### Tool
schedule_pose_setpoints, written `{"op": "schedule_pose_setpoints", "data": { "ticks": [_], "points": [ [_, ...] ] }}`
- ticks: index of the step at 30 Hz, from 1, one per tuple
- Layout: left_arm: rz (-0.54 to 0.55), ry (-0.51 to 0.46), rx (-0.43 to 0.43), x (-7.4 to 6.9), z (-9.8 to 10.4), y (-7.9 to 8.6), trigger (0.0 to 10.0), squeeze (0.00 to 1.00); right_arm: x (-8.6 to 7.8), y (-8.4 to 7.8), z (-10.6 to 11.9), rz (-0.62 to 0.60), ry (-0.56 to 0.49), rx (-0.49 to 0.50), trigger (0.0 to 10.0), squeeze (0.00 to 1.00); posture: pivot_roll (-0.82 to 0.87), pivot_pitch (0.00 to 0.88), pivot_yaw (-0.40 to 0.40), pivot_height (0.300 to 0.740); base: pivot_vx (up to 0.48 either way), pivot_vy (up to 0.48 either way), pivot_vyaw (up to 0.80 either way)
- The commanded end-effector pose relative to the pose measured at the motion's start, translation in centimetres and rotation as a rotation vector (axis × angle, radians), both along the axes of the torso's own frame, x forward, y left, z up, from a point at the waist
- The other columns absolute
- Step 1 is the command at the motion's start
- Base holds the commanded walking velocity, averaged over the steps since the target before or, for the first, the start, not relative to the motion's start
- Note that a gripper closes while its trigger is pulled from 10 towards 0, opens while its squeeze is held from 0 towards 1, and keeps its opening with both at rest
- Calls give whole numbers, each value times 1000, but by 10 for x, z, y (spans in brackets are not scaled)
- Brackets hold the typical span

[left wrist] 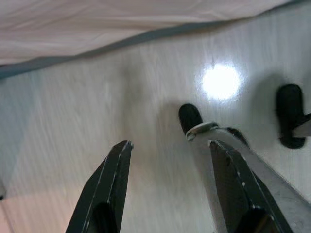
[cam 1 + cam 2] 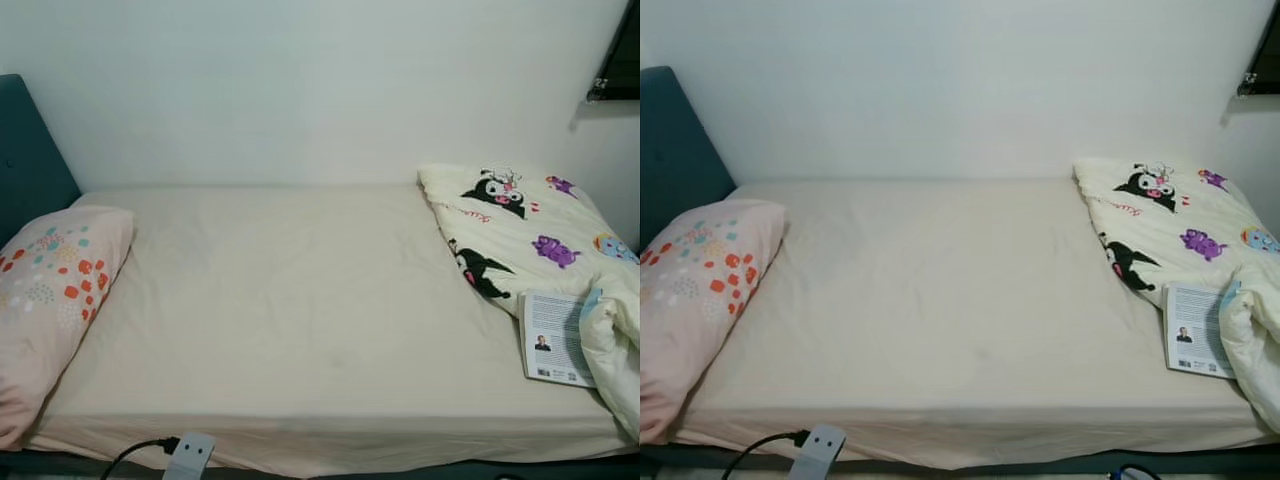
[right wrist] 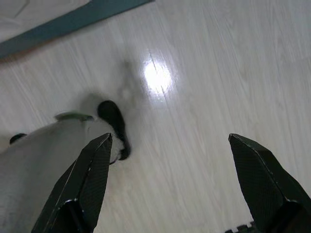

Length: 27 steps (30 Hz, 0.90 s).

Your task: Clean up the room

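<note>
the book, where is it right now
The book lies flat on the bed at the robot's right, near the front edge, tucked against the bunched cartoon-print duvet, which overlaps its right side.

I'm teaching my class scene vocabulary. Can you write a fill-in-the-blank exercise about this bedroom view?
1. The patterned pillow lies at the ____ end of the bed, beside the teal headboard.
2. A ____ lies on the sheet beside the crumpled cartoon blanket.
3. A charger plug with a ____ cable sits at the bed's front edge.
4. Both claws, left claw and right claw, hang over the floor with fingers ____.

Answers: left; book; black; open
</note>
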<state>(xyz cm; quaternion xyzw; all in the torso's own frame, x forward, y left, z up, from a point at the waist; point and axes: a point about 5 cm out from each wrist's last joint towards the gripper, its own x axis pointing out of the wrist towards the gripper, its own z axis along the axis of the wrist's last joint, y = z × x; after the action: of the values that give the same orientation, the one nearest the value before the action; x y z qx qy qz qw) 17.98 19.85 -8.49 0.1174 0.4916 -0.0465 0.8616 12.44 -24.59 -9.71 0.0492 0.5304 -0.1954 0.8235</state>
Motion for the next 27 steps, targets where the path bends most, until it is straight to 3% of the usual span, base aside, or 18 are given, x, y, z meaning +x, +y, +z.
{"op": "schedule_pose_setpoints", "data": {
  "ticks": [1, 27],
  "points": [
    [5, 17, -12, -4, -2, -2, 10000, 0, -2, -3, 0, 15, 19, -10, 10000, 0, -64, 0, 29, 716, 0, -465, 0],
    [-15, 26, -13, -4, -2, -3, 10000, 0, 1, -2, 1, 13, 8, -1, 10000, 0, -64, 0, 35, 716, 0, -466, 0]
  ]
}}
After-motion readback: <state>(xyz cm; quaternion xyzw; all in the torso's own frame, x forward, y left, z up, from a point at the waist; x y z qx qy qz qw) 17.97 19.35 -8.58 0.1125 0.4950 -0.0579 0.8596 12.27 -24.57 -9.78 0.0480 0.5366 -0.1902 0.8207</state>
